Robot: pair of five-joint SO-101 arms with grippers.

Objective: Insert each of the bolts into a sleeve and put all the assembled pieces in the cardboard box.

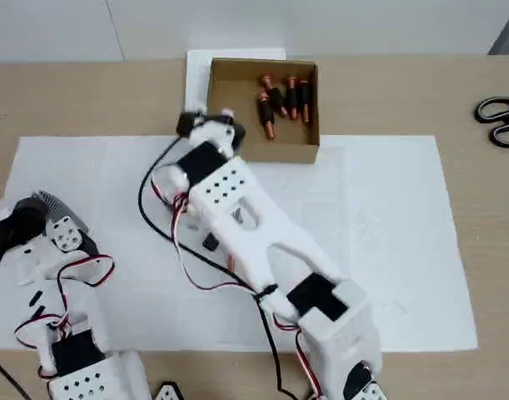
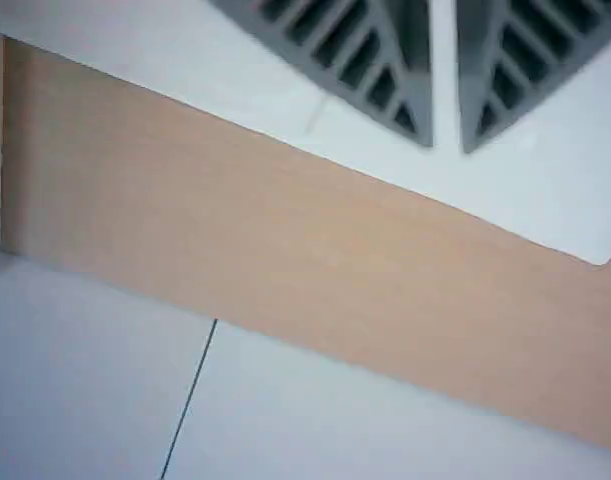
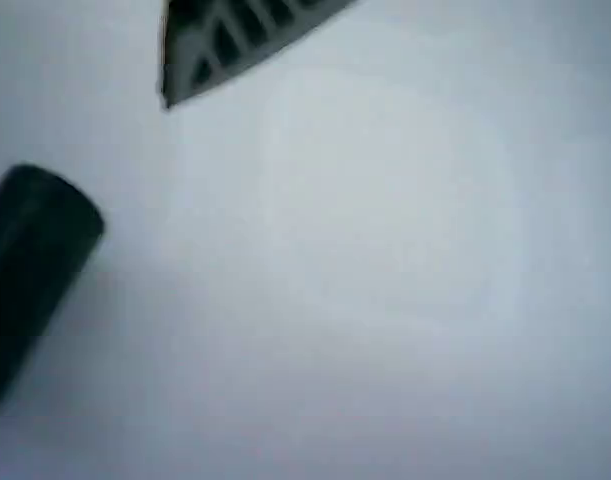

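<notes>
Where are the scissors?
In the high view, the scissors lie on the wooden table at the right edge, right of the cardboard box.

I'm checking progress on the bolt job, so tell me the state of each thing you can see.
cardboard box: upright, open-topped, holding pieces.
assembled pieces: lying on their sides inside the box.
black cylinder: on the white sheet.
scissors: flat on the table, blades out of frame.
</notes>
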